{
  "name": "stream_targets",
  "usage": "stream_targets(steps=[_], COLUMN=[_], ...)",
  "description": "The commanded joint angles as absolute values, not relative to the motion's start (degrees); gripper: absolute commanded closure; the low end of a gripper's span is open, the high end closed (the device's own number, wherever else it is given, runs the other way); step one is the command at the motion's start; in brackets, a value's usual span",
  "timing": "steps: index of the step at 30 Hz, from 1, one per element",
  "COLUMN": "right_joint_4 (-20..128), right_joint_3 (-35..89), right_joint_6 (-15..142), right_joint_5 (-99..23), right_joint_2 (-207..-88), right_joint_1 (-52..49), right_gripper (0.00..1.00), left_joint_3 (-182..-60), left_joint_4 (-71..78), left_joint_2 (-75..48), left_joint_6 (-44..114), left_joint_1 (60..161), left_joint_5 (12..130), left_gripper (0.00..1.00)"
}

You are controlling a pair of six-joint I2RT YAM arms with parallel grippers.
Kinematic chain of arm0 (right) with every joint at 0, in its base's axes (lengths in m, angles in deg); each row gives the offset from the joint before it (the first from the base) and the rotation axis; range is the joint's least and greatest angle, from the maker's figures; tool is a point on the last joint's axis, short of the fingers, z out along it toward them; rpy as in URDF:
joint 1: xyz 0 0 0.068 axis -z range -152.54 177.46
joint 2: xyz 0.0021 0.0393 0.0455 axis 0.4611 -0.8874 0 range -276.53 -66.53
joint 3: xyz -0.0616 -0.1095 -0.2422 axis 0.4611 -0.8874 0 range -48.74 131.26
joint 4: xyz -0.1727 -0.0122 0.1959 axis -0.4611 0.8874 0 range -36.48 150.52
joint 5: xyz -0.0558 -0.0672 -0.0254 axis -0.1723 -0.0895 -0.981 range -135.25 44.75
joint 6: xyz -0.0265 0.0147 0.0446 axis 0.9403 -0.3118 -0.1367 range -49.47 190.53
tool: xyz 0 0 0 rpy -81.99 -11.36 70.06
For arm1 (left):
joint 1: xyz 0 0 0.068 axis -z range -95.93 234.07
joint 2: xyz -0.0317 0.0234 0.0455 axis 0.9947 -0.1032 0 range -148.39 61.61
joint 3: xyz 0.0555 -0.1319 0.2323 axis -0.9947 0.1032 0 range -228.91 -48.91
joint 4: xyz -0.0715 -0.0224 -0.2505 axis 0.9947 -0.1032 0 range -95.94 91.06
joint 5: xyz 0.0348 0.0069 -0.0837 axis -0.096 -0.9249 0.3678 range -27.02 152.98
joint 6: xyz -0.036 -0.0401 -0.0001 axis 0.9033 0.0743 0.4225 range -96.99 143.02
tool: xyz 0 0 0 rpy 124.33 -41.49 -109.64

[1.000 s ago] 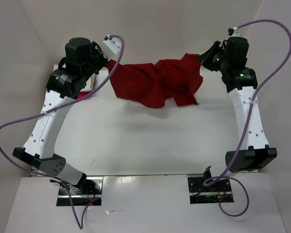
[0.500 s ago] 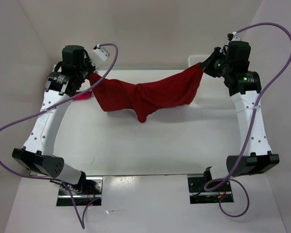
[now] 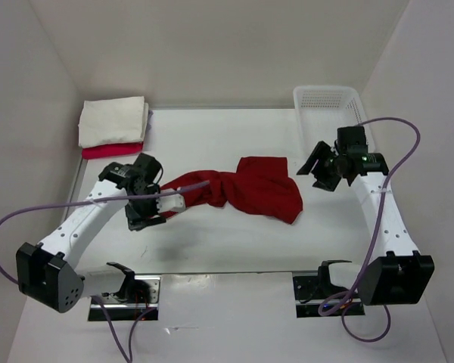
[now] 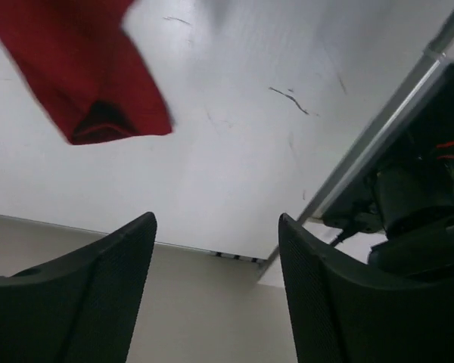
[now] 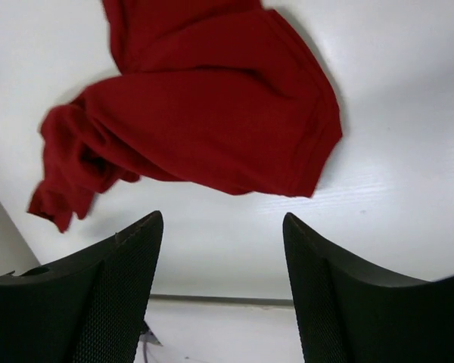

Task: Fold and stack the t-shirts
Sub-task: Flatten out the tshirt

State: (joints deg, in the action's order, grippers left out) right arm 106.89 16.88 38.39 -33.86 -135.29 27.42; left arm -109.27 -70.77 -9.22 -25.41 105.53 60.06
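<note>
A dark red t-shirt (image 3: 250, 189) lies crumpled and twisted on the middle of the table, with one sleeve end stretched to the left. My left gripper (image 3: 145, 218) is open beside that left end and holds nothing. In the left wrist view (image 4: 216, 219) the red sleeve (image 4: 91, 76) lies ahead, apart from the fingers. My right gripper (image 3: 318, 171) is open just right of the shirt. The right wrist view (image 5: 219, 215) shows the red cloth (image 5: 212, 121) in front of the empty jaws. A folded cream white t-shirt (image 3: 113, 121) rests on a magenta-pink one (image 3: 112, 151) at the back left.
A white plastic lattice basket (image 3: 325, 98) stands at the back right corner. Pale walls close in the table on the left, back and right. Purple cables loop off both arms. The arm bases (image 3: 324, 291) sit at the near edge.
Both grippers, shut on the red shirt and holding it stretched in the air, have opened and let go. The shirt has dropped onto the table, and both arms have come lower and nearer.
</note>
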Motion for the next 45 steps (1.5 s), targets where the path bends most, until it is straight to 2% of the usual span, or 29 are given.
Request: stream_targets(steps=[1,5,7,11,13,17,24,29,30,31,32,33,34,35,37,38,39,42,45], right_joint_4=[99.5,94.9,94.3,95.7,100.2,105.1,108.9,106.4,105.2,105.2,104.7,104.1,103.5,103.0,101.6,101.6,101.6,102.2,105.1], right_joint_3=[23.5,31.4,37.1,50.2,55.6,66.4,70.0,63.3,62.4,60.9,60.2,59.5,58.1,57.3,56.6,56.6,58.4,65.8,79.9], right_joint_6=[36.6,36.6,37.1,39.2,40.6,41.8,42.3,42.3,42.3,42.3,42.3,42.3,42.3,42.3,42.3,42.3,43.2,44.9,46.3], right_joint_5=[-31.9,-35.8,-37.3,-42.7,-46.4,-54.3,-59.1,-56.9,-56.2,-54.8,-54.3,-53.7,-52.6,-52.6,-51.1,-50.5,-49.8,-47.6,-47.6], right_joint_2=[-137.2,-149.8,-158.7,-173.6,-182.5,-192.4,-202.6,-202.7,-202.7,-202.7,-202.7,-202.7,-202.7,-200.8,-198.9,-196.7,-195.6,-190.9,-188.7], right_joint_1=[26.3,16.9,15.5,14.4,14.4,14.4,14.4,14.4,14.4,14.4,14.4,14.4,14.4,14.4,14.4,14.4,14.4,14.4,14.4], right_gripper=[0.31,0.31,0.31,0.30,0.24,0.16,0.12,0.12,0.21,0.34,0.54,0.91,1.00,1.00,1.00,1.00,1.00,1.00,1.00], left_joint_3=[-116.2,-115.7,-115.7,-123.2,-125.0,-125.0,-122.1,-122.1,-122.1,-122.1,-122.1,-122.1,-122.1,-122.8,-124.1,-124.7,-126.2,-130.5,-146.2], left_joint_4=[-61.6,-45.8,-39.8,-42.4,-43.5,-44.0,-46.8,-47.5,-47.5,-47.5,-47.5,-48.9,-49.8,-51.4,-52.9,-54.9,-56.0,-59.1,-59.7], left_joint_2=[-8.7,-14.7,-20.5,-33.5,-35.8,-37.8,-41.0,-44.5,-45.0,-46.1,-46.8,-47.4,-48.7,-49.3,-50.9,-51.6,-53.0,-54.4,-52.7], left_joint_6=[-23.6,-17.2,-12.4,-5.7,-4.3,-4.9,-6.3,-6.3,-6.3,-6.3,-6.3,-6.3,-7.6,-7.6,-8.9,-9.5,-9.5,-10.0,-6.5], left_joint_1=[103.2,96.8,91.9,83.1,80.5,76.8,75.5,76.6,76.6,77.9,77.9,78.9,79.4,80.2,80.2,80.2,80.2,80.2,80.2], left_joint_5=[59.7,54.5,53.3,60.5,62.8,68.1,75.2,79.2,79.2,80.4,81.3,82.5,85.0,86.3,89.8,91.1,92.1,92.8,85.0], left_gripper=[0.24,0.22,0.22,0.22,0.21,0.16,0.08,0.03,0.03,0.03,0.03,0.03,0.09,0.21,0.53,0.85,0.99,1.00,1.00])
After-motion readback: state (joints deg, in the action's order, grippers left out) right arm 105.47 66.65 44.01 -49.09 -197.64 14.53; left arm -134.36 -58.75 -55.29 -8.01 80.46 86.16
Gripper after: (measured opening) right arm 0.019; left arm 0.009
